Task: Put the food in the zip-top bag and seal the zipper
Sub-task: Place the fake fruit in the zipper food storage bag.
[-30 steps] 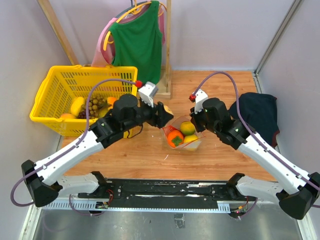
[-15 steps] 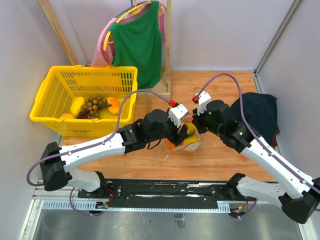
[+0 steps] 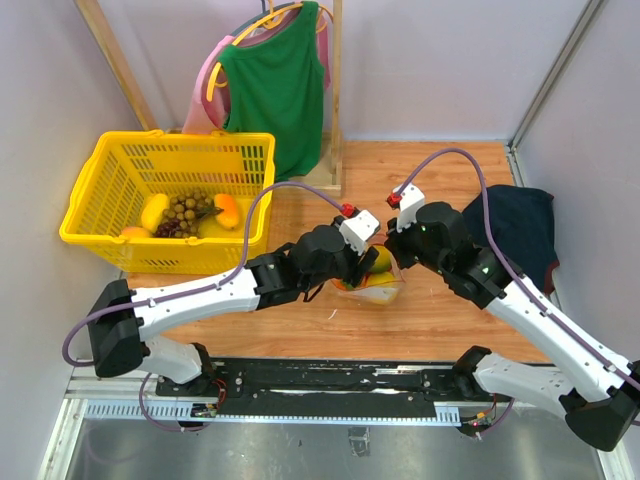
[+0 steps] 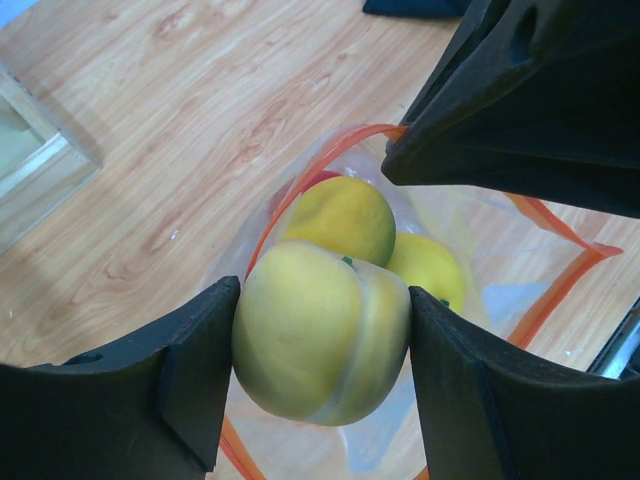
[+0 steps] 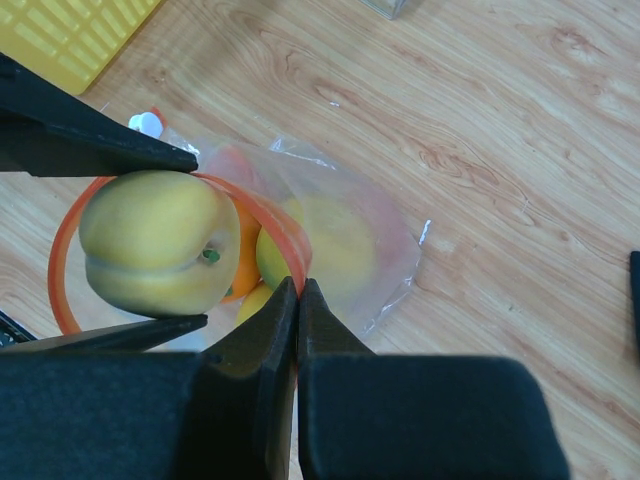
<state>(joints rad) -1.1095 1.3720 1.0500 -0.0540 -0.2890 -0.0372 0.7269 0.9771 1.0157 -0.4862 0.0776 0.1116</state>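
Observation:
The clear zip-top bag lies mid-table with its mouth held open. My right gripper is shut on the red-orange zipper at the mouth's edge. My left gripper is shut on a yellow-green peach-like toy fruit, which it holds just above the open mouth. The same fruit shows in the right wrist view. Inside the bag lie a yellow-green fruit, a yellow one and an orange piece.
A yellow basket with more toy fruit stands at the back left. A dark navy cloth heap lies at the right. A green shirt hangs on a wooden rack at the back.
My left arm has moved a little right and lowered the yellow-green fruit towards the bag's mouth. My right gripper has stayed on the zipper edge.

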